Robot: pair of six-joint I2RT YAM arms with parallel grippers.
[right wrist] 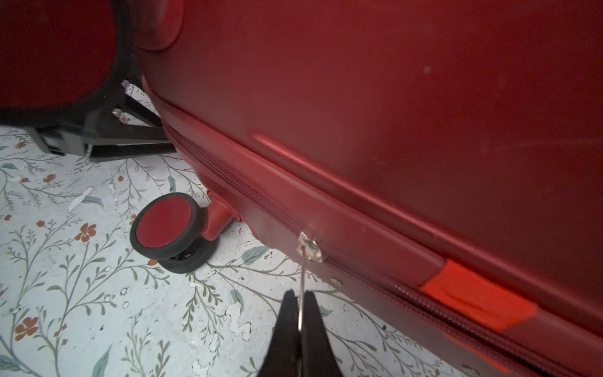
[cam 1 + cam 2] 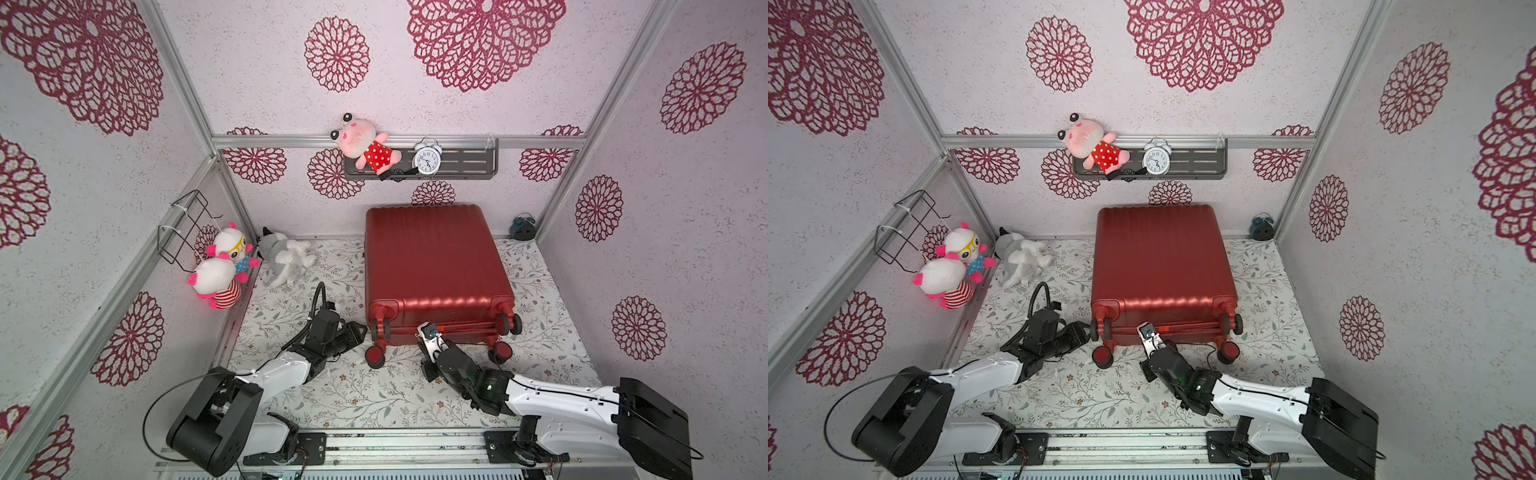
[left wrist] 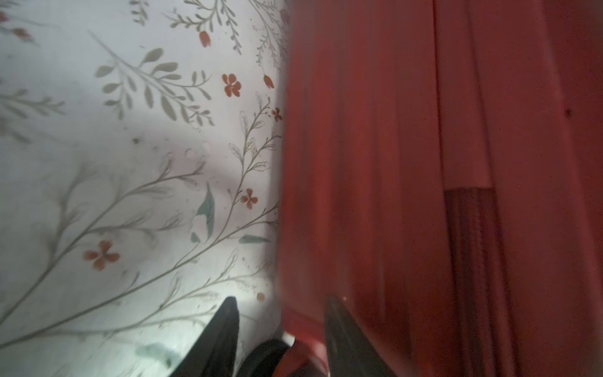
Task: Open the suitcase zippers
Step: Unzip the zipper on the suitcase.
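Observation:
The red suitcase point(image 2: 436, 257) point(image 2: 1163, 257) lies flat on the flowered table, wheels toward me. My left gripper point(image 2: 361, 330) point(image 2: 1086, 330) is at its near left corner. In the left wrist view the left gripper point(image 3: 280, 302) is closing on the corner wheel point(image 3: 264, 355) and its red mount, beside the shell point(image 3: 375, 163). My right gripper point(image 2: 432, 334) point(image 2: 1150, 332) is at the near side seam. In the right wrist view this gripper point(image 1: 301, 295) is shut on the thin metal pull point(image 1: 303, 280) of the zippers point(image 1: 248, 192), which hangs from its slider point(image 1: 310, 249).
A lower wheel point(image 1: 166, 225) rests on the table near the right gripper. A grey plush point(image 2: 286, 257) and two pink-white plush toys point(image 2: 224, 266) lie at the back left under a wire basket point(image 2: 183, 224). A wall shelf point(image 2: 469, 160) holds a pink plush and a clock. Walls enclose three sides.

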